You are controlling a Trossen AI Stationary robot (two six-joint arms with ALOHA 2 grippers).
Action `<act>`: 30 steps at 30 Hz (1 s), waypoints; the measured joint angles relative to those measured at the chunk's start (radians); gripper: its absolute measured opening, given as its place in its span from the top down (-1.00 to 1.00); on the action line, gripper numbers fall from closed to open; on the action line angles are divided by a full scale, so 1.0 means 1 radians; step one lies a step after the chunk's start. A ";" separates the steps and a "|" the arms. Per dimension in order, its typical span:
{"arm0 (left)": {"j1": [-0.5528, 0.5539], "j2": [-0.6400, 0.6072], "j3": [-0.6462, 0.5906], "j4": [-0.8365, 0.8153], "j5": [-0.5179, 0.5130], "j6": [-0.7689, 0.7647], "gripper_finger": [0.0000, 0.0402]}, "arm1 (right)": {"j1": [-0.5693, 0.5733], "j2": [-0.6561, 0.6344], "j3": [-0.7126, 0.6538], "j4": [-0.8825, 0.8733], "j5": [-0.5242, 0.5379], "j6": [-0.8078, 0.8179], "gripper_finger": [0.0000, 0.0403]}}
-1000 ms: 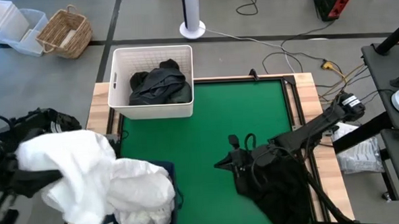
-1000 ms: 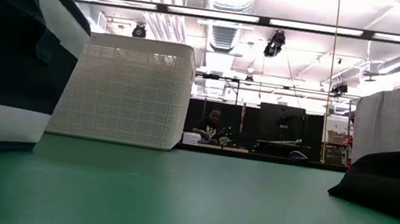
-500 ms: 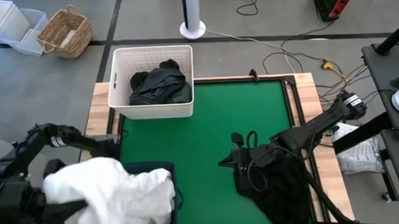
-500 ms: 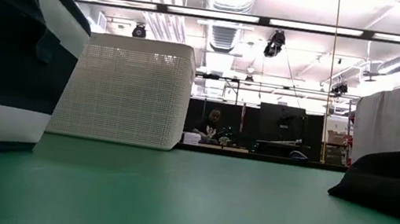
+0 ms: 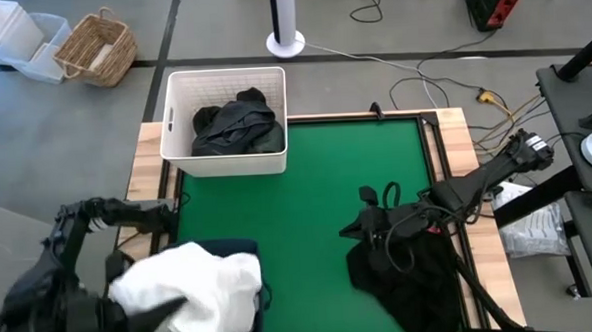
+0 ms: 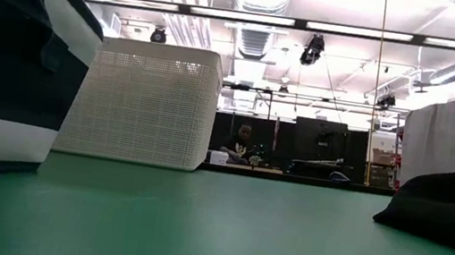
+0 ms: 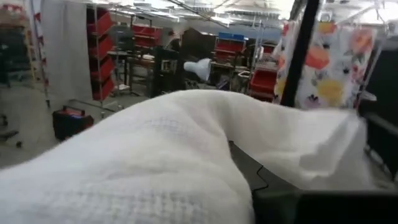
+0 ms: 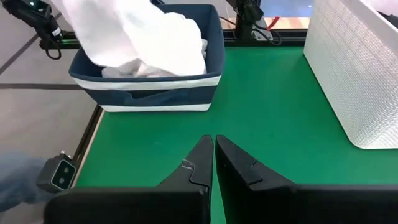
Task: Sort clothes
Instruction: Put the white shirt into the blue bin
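Left gripper hidden under soft white garment draped over navy fabric bin; grip unreadable. Right gripper, fingers pressed together, empty, beside black clothes heap. Release white only once fully inside rim.

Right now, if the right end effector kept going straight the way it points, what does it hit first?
Probably the navy bin holding the white cloth. The right end effector, fingers together, points across bare green mat toward it, and nothing lies between. The white basket sits off to one side. Height is unclear.
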 joint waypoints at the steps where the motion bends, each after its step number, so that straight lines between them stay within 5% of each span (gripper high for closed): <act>1: 0.006 0.008 -0.003 -0.008 0.008 0.001 1.00 | 0.000 -0.002 0.000 -0.001 0.000 0.000 0.95; 6: 0.051 0.018 -0.002 -0.032 0.073 0.000 1.00 | 0.000 -0.005 -0.001 -0.012 0.000 -0.001 0.95; 10: 0.101 0.019 -0.002 -0.151 0.254 -0.088 1.00 | 0.000 -0.005 -0.001 -0.015 0.000 -0.001 0.95; 13: 0.132 0.021 -0.003 -0.383 0.348 -0.319 1.00 | 0.000 -0.005 -0.001 -0.026 0.000 0.000 0.95; 17: 0.162 0.023 -0.004 -0.788 0.522 -0.809 1.00 | 0.000 -0.005 -0.001 -0.069 0.000 0.026 0.95; 21: 0.167 0.017 -0.057 -0.658 0.660 -0.769 1.00 | 0.000 -0.005 -0.003 -0.111 0.001 0.057 0.95; 30: 0.169 0.006 -0.096 -0.772 0.794 -0.952 1.00 | 0.000 0.000 -0.019 -0.114 0.001 0.072 0.95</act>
